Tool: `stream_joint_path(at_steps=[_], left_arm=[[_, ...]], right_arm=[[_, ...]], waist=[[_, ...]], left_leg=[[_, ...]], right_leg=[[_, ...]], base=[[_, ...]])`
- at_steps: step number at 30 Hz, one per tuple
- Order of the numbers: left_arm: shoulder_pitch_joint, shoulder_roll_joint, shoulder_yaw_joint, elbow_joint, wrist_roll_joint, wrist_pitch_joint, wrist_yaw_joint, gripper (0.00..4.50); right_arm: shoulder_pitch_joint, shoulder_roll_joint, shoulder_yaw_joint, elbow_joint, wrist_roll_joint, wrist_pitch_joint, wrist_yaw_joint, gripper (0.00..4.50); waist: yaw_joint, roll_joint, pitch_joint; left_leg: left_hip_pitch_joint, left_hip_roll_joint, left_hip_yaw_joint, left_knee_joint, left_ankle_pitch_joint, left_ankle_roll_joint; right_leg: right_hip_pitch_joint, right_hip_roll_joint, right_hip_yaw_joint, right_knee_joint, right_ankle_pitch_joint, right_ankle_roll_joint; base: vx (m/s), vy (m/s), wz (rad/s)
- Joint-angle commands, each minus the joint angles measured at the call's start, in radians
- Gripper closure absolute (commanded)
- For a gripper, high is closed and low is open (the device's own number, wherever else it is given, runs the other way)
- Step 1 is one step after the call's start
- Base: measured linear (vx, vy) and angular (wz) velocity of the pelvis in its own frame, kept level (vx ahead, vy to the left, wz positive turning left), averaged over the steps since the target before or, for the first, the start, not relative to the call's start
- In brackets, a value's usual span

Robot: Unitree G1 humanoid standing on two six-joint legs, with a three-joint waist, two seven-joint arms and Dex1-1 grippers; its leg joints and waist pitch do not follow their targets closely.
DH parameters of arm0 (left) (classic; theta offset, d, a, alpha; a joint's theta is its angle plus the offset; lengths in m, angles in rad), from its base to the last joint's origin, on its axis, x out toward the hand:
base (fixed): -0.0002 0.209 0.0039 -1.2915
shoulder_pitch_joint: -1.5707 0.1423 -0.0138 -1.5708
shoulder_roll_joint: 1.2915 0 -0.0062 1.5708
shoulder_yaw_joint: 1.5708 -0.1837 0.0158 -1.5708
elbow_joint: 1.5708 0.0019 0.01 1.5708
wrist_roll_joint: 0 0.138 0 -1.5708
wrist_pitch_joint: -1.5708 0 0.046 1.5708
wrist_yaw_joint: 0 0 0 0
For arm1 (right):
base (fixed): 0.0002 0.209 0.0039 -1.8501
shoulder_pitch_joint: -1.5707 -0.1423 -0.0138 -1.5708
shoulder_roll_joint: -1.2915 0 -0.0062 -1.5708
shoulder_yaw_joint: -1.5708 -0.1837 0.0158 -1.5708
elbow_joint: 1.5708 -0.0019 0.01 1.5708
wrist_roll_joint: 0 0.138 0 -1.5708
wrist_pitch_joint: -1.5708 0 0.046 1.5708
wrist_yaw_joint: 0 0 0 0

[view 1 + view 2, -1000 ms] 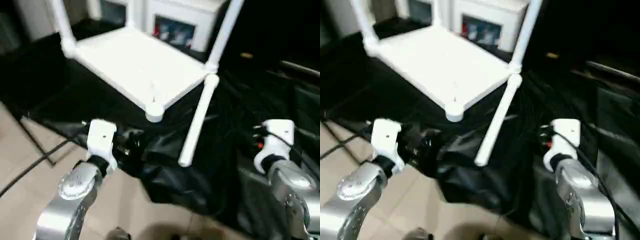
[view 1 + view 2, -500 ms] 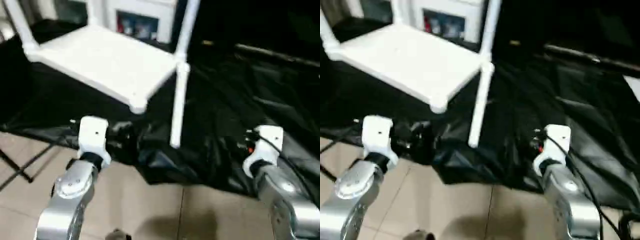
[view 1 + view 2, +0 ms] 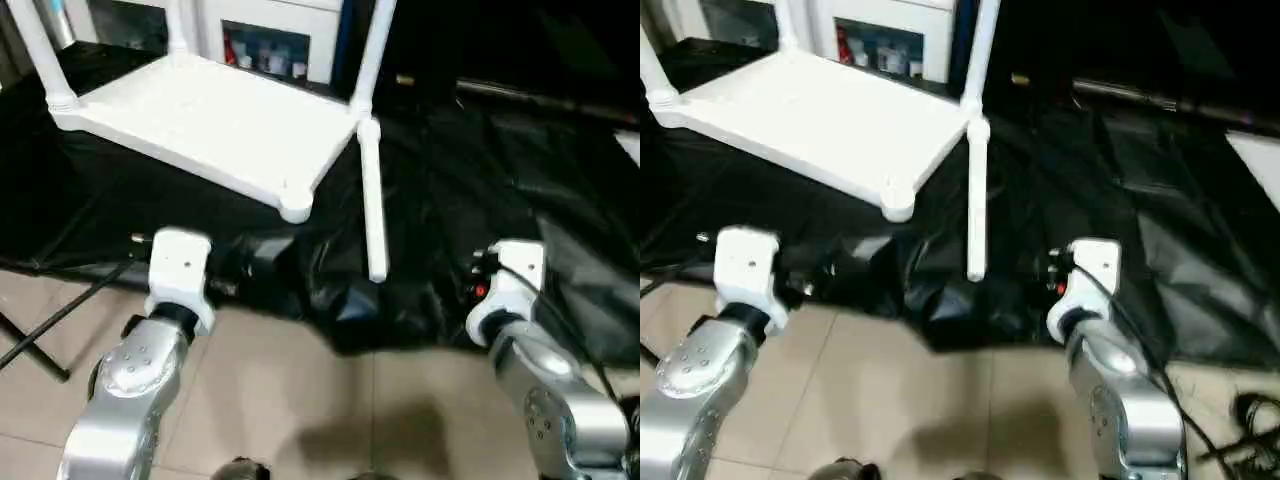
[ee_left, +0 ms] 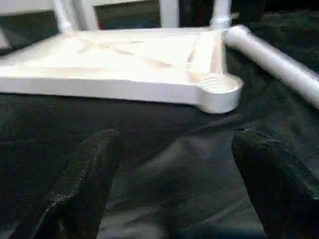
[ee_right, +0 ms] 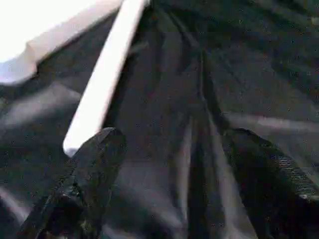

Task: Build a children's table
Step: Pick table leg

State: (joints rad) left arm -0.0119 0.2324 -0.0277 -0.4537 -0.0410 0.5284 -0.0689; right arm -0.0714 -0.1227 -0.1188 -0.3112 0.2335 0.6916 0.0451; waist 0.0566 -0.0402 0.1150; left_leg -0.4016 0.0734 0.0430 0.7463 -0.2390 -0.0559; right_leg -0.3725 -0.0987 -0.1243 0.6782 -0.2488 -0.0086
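Both silver forearms reach forward and down from the near side, wrists level with the near edge of the black sheet (image 3: 520,150) spread over a table. The left gripper (image 4: 169,184) hangs low over the sheet's rumpled near edge, its two black fingers (image 4: 79,179) spread wide apart with nothing between them. The right gripper (image 5: 169,184) is likewise parted and empty — its fingers (image 5: 94,169) straddle bare sheet, one just beside the free end of the loose leg (image 3: 372,200).

The tabletop (image 3: 210,120) lies upside down on the sheet towards its far left corner, three legs (image 3: 372,50) standing up from its corner sockets. The near socket (image 3: 294,208) is empty — the loose leg lies flat beside it, its far end close to the tabletop's right corner.
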Motion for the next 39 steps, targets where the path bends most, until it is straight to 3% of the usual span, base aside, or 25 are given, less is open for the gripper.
stream_joint_path(at_steps=[1,2,3,4,5,7,9,10,11,13,15,17,18,22,25,28,30,31,32,34,35,36,37,38,39], left_arm=[[-0.023,-0.009,0.023,0.01,-0.004,0.006,0.015,0.52],[-0.027,-0.021,0.036,0.018,-0.019,-0.006,0.017,0.52],[-0.027,-0.023,0.036,0.019,-0.019,-0.016,0.018,0.52],[-0.026,-0.043,0.05,0.019,-0.052,-0.005,0.013,0.52],[-0.026,-0.06,0.061,0.019,-0.077,0.005,0.01,0.52],[-0.031,-0.053,0.046,0.026,-0.053,-0.001,0.003,0.52],[-0.033,-0.039,0.031,0.04,-0.023,-0.013,0.005,0.52],[-0.033,-0.038,0.029,0.041,-0.021,-0.017,0.004,0.52],[-0.03,-0.035,0.025,0.043,-0.019,-0.025,0.001,0.52],[-0.018,-0.054,0.034,0.04,-0.045,-0.042,-0.006,0.52],[-0.013,-0.062,0.038,0.036,-0.054,-0.044,-0.01,0.52],[-0.005,-0.064,0.028,0.022,-0.05,-0.047,-0.015,0.52],[-0.003,-0.065,0.026,0.019,-0.05,-0.047,-0.016,0.52],[0.002,-0.071,0.007,0.006,-0.049,-0.049,-0.019,0.52],[0.005,-0.073,0.005,0.006,-0.049,-0.053,-0.023,0.52],[0.005,-0.071,0.008,0.008,-0.047,-0.054,-0.029,0.52],[0.005,-0.07,0.009,0.009,-0.047,-0.054,-0.031,0.52],[0.001,-0.068,0.012,0.012,-0.05,-0.054,-0.034,0.52],[0.0,-0.068,0.013,0.013,-0.05,-0.054,-0.035,0.52],[-0.004,-0.066,0.012,0.015,-0.051,-0.054,-0.038,0.52],[-0.006,-0.065,0.009,0.018,-0.052,-0.055,-0.041,0.52],[-0.007,-0.064,0.008,0.019,-0.052,-0.055,-0.043,0.52],[-0.008,-0.064,0.006,0.021,-0.052,-0.056,-0.045,0.52],[-0.009,-0.064,0.004,0.023,-0.053,-0.056,-0.046,0.52],[-0.01,-0.064,0.001,0.026,-0.054,-0.057,-0.049,0.52]], right_arm=[[-0.005,-0.002,-0.008,-0.008,0.0,-0.005,0.002,0.97],[-0.012,-0.006,-0.012,-0.001,-0.001,-0.009,0.003,0.97],[-0.015,-0.008,-0.014,0.002,-0.001,-0.011,0.003,0.97],[-0.018,-0.01,-0.016,0.004,-0.001,-0.012,0.004,0.97],[-0.019,-0.011,-0.017,0.005,0.0,-0.012,0.005,0.97],[-0.029,-0.017,-0.018,0.01,-0.001,-0.017,0.008,0.97],[-0.033,-0.02,-0.016,0.014,-0.003,-0.021,0.01,0.97],[-0.033,-0.021,-0.016,0.015,-0.003,-0.022,0.011,0.97],[-0.035,-0.022,-0.013,0.017,-0.006,-0.025,0.013,0.97],[-0.037,-0.026,0.002,0.016,-0.014,-0.033,0.021,0.97],[-0.038,-0.028,0.005,0.015,-0.018,-0.039,0.024,0.97],[-0.041,-0.029,0.008,0.019,-0.021,-0.058,0.03,0.97],[-0.042,-0.029,0.009,0.019,-0.021,-0.062,0.031,0.97],[-0.045,-0.03,0.01,0.019,-0.012,-0.075,0.039,0.97],[-0.044,-0.031,0.016,0.019,-0.018,-0.078,0.043,0.97],[-0.042,-0.032,0.016,0.02,-0.019,-0.084,0.045,0.97],[-0.041,-0.032,0.017,0.021,-0.02,-0.086,0.045,0.97],[-0.039,-0.031,0.021,0.021,-0.022,-0.091,0.045,0.97],[-0.038,-0.031,0.022,0.021,-0.022,-0.091,0.045,0.97],[-0.035,-0.032,0.024,0.019,-0.023,-0.093,0.044,0.97],[-0.032,-0.032,0.024,0.017,-0.023,-0.093,0.044,0.97],[-0.03,-0.032,0.024,0.016,-0.023,-0.092,0.044,0.97],[-0.028,-0.032,0.023,0.013,-0.023,-0.092,0.045,0.97],[-0.025,-0.032,0.023,0.011,-0.023,-0.092,0.045,0.97],[-0.022,-0.033,0.022,0.01,-0.025,-0.09,0.044,0.97]], waist=[[-0.024,-0.009,-0.029],[-0.037,0.07,-0.064],[-0.055,0.067,-0.068],[-0.052,0.077,-0.059],[-0.049,0.077,-0.061],[-0.044,0.057,-0.066],[-0.021,-0.013,-0.071],[0.024,-0.042,-0.069],[0.034,-0.057,-0.076],[0.04,-0.04,-0.069],[0.034,-0.02,-0.067],[0.023,-0.014,-0.048],[0.02,-0.011,-0.047],[0.007,0.01,-0.035],[0.003,0.007,-0.048],[0.016,0.006,-0.081],[0.012,0.009,-0.092],[-0.003,0.007,-0.099],[-0.01,0.008,-0.107],[-0.02,-0.008,-0.104],[0.009,-0.032,-0.098],[0.033,-0.058,-0.103],[0.092,-0.035,-0.093],[0.101,-0.01,-0.091],[0.076,0.02,-0.108]], left_leg=[[-0.022,0.095,-0.025,-0.133,-0.097,-0.161],[0.075,0.296,-0.148,-0.266,-0.389,-0.202],[0.063,0.301,-0.152,-0.273,-0.38,-0.191],[0.044,0.276,-0.137,-0.282,-0.401,-0.172],[0.039,0.244,-0.111,-0.278,-0.422,-0.108],[0.048,0.197,-0.09,-0.277,-0.449,0.003],[0.0,0.104,-0.023,-0.225,-0.39,0.038],[0.004,0.071,0.034,-0.133,-0.174,0.021],[-0.013,0.079,0.039,-0.14,-0.008,0.017],[-0.008,0.1,0.053,-0.198,0.023,-0.018],[0.014,0.12,0.064,-0.222,-0.119,-0.057],[0.057,0.128,0.069,-0.232,-0.437,-0.073],[0.078,0.127,0.069,-0.227,-0.509,-0.07],[0.117,0.144,0.057,-0.267,-0.659,-0.037],[0.12,0.137,0.062,-0.282,-0.584,-0.015],[0.091,0.117,0.097,-0.264,-0.181,0.07],[0.111,0.117,0.088,-0.26,-0.084,0.114],[0.14,0.118,0.059,-0.251,0.047,0.202],[0.189,0.126,0.033,-0.232,0.145,0.322],[0.227,0.142,0.004,-0.211,0.222,0.458],[0.121,0.04,0.067,-0.158,0.212,0.431],[0.018,-0.034,0.103,-0.107,0.14,0.391],[-0.075,0.0,0.081,-0.052,-0.025,0.264],[-0.056,0.076,0.05,-0.092,-0.009,0.143],[0.012,0.11,0.033,-0.146,0.089,0.154]], right_leg=[[0.052,-0.058,0.006,-0.138,-0.419,-0.165],[-0.036,0.02,0.043,0.041,-0.155,-0.066],[-0.041,0.03,0.047,0.075,-0.114,-0.038],[-0.059,0.045,0.046,0.102,-0.115,-0.025],[-0.053,0.046,0.049,0.092,-0.12,-0.027],[-0.026,0.034,0.064,0.034,-0.08,-0.041],[0.022,-0.033,0.134,-0.1,-0.156,-0.028],[0.014,-0.132,0.175,-0.195,-0.555,0.074],[0.032,-0.115,0.184,-0.187,-0.677,0.145],[0.02,-0.067,0.144,-0.168,-0.566,0.106],[0.011,-0.036,0.12,-0.154,-0.486,0.035],[0.005,-0.021,0.095,-0.177,-0.683,0.001],[0.003,-0.017,0.084,-0.19,-0.738,-0.004],[0.061,0.004,0.045,-0.202,-0.594,-0.034],[0.099,-0.007,0.061,-0.203,-0.466,-0.063],[0.16,-0.004,0.076,-0.202,-0.248,-0.098],[0.158,0.013,0.068,-0.182,-0.131,-0.094],[0.141,0.039,0.057,-0.144,0.016,-0.065],[0.104,0.043,0.052,-0.116,0.075,-0.022],[0.057,0.025,0.074,-0.076,0.078,0.002],[0.168,0.04,0.126,-0.113,0.202,0.025],[0.278,0.051,0.181,-0.125,0.349,0.067],[0.334,-0.047,0.277,-0.144,0.651,0.089],[0.3,0.002,0.231,-0.104,0.791,0.144],[0.254,0.083,0.14,-0.036,0.711,0.21]], base=[[-0.057,0.186,-0.37],[-0.084,0.112,0.2],[-0.084,0.112,0.2],[-0.092,0.05,0.15],[-0.081,0.006,-0.02],[-0.102,-0.056,-0.06],[-0.094,-0.129,-0.11],[-0.102,-0.133,-0.1],[-0.082,-0.121,-0.12],[-0.044,-0.1,-0.11],[-0.013,-0.026,-0.01],[0.0,0.0,0.0],[0.022,0.053,-0.05],[0.071,0.062,-0.1],[0.125,0.071,-0.12],[0.141,0.041,0.02],[0.208,0.006,0.05],[0.231,-0.014,0.04],[0.208,-0.039,0.08],[0.199,-0.044,0.1],[0.207,-0.027,0.09],[0.21,0.09,0.44],[0.21,0.09,0.44],[0.108,0.174,0.44],[-0.002,0.084,0.08]])
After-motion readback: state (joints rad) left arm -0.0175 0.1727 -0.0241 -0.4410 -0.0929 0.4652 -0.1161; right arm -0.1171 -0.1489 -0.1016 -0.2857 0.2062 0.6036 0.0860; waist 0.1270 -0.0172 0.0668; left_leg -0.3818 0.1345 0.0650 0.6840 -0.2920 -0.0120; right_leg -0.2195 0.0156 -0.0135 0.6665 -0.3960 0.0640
